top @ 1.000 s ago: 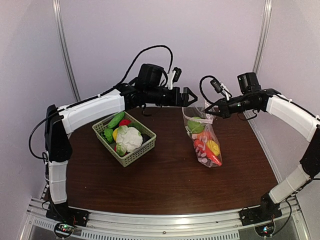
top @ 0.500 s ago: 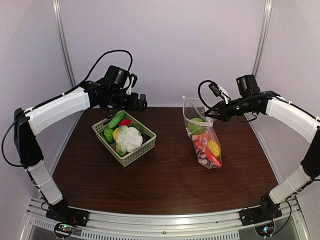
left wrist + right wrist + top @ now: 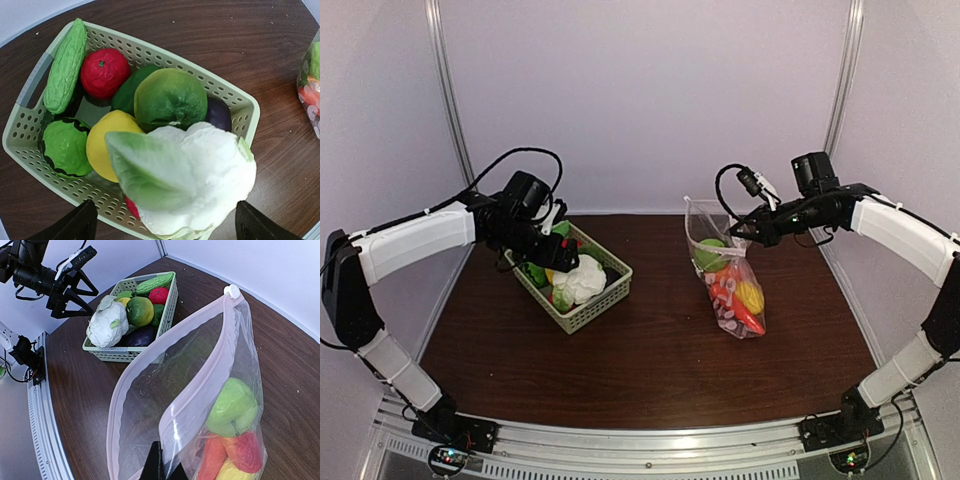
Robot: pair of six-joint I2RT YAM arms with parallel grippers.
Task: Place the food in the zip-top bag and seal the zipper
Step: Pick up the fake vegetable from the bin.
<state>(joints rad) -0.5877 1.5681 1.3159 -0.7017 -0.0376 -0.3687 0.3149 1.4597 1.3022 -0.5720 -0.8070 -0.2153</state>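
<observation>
Left gripper (image 3: 165,227): it's hanging wide open right over the basket (image 3: 248,107), gripping nothing.
Cauliflower (image 3: 200,185): it's lying on top of the pile, straight below and between the jaws. The long side looks to be running roughly finger to finger, so that's a wide bite.
Right gripper (image 3: 157,467): it's pinching the zip-top bag (image 3: 145,390) by its rim and propping the mouth open, with the zipper (image 3: 202,371) unsealed.
Bag from left jaws: it's sitting off to their right, well apart, with some food (image 3: 232,405) inside.
Nearer arm: the left one is looking closest to the cauliflower, easily.

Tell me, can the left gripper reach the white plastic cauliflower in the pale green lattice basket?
Probably yes: the open left gripper hangs right above the cauliflower, which lies topmost, uncovered.
</observation>
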